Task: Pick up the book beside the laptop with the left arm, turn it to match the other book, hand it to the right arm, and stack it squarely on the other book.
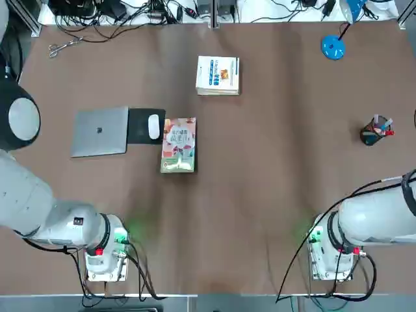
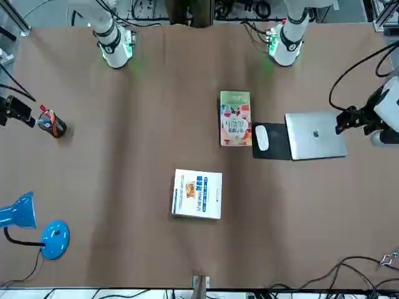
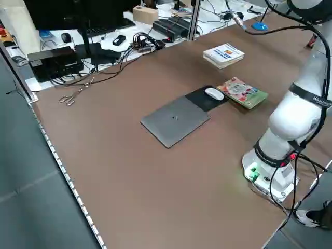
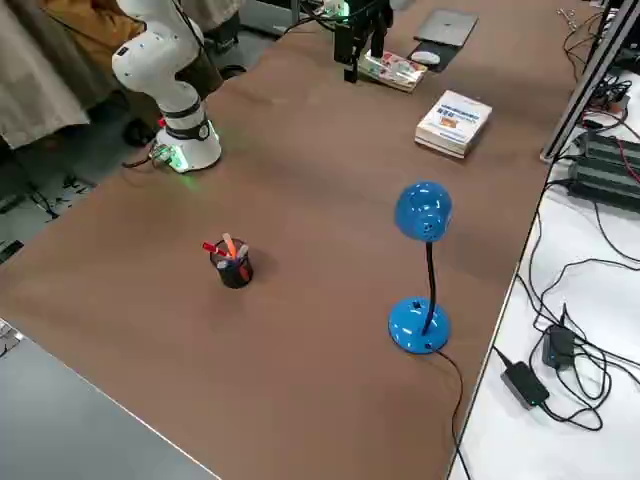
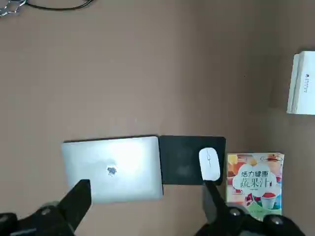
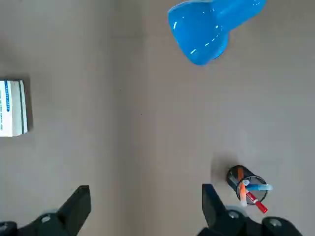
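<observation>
top view: books (image 1: 178, 145) 2 | laptop (image 1: 99, 132) 1 | mouse (image 1: 154, 127) 1

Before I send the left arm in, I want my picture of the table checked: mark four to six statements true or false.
1. The colourful book lies beside the mousepad. True.
2. The left gripper is closed on the colourful book. False: it is open and holds nothing.
3. The white book lies on the laptop. False: it lies on the table, away from the laptop.
4. The right gripper is open. True.
5. The mouse is on the colourful book. False: it is on the mousepad.
</observation>
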Controlling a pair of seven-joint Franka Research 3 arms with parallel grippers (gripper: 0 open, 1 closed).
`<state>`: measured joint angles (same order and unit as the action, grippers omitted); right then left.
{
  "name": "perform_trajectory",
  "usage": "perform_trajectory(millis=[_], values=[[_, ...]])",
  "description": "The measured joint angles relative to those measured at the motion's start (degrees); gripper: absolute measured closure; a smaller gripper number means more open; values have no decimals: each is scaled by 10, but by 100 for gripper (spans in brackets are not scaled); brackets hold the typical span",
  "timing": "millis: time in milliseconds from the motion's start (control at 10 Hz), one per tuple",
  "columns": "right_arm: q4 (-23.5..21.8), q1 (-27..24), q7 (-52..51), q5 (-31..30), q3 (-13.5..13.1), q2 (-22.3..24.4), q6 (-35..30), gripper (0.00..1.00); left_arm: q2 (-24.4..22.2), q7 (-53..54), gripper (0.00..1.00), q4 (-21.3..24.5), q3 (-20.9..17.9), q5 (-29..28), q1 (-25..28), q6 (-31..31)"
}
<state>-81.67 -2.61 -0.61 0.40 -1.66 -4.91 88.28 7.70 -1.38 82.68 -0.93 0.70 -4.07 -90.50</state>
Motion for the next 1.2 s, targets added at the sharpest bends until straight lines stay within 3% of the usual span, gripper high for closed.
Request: perform_trajectory(millis=[700, 900, 1000, 1200], values=[[0, 0, 0, 0, 0, 0, 0, 0, 0, -1, 0, 0, 1, 0, -1, 11], [0, 1, 0, 0, 2, 0, 0, 0, -1, -1, 0, -1, 4, 0, -3, 40], [0, 2, 0, 0, 3, 0, 4, 0, -6, -2, 0, -3, 4, 14, -2, 59], [0, 4, 0, 0, 3, 0, 13, 0, -35, -8, 0, 15, 3, 105, 26, 92]])
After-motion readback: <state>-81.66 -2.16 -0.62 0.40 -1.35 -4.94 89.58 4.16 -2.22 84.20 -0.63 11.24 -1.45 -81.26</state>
